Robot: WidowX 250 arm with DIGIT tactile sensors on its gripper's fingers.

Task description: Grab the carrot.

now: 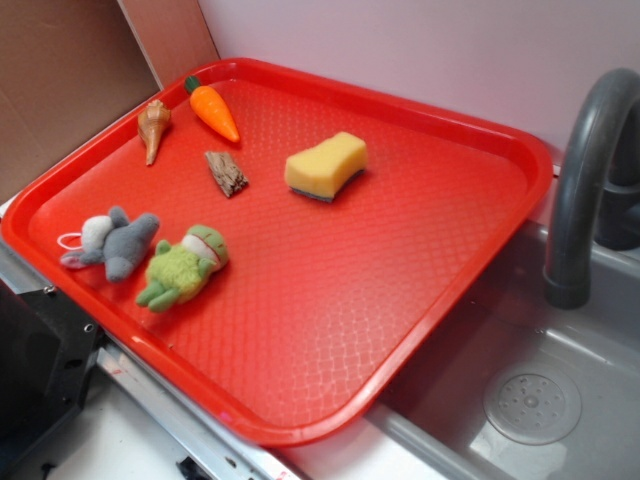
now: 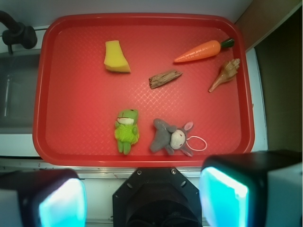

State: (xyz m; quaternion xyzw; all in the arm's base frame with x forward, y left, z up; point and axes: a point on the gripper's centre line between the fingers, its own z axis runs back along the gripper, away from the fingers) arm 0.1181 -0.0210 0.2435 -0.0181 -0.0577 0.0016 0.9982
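Observation:
The carrot [image 1: 214,110] is bright orange with a dark green stub and lies at the far left corner of the red tray [image 1: 480,130]. In the wrist view the carrot [image 2: 199,51] lies at the upper right of the tray [image 2: 52,142]. My gripper [image 2: 142,198] is open and empty, high above the tray's near edge, far from the carrot. Its two fingers with glowing teal pads [image 2: 222,196] stand wide apart at the bottom of the wrist view. The gripper is not seen in the exterior view.
On the tray also lie a tan spiral shell [image 1: 153,127], a brown wood chunk [image 1: 227,173], a yellow sponge [image 1: 326,165], a grey plush mouse [image 1: 112,245] and a green plush frog [image 1: 183,267]. A grey sink [image 1: 540,390] with a dark faucet [image 1: 585,180] is at the right.

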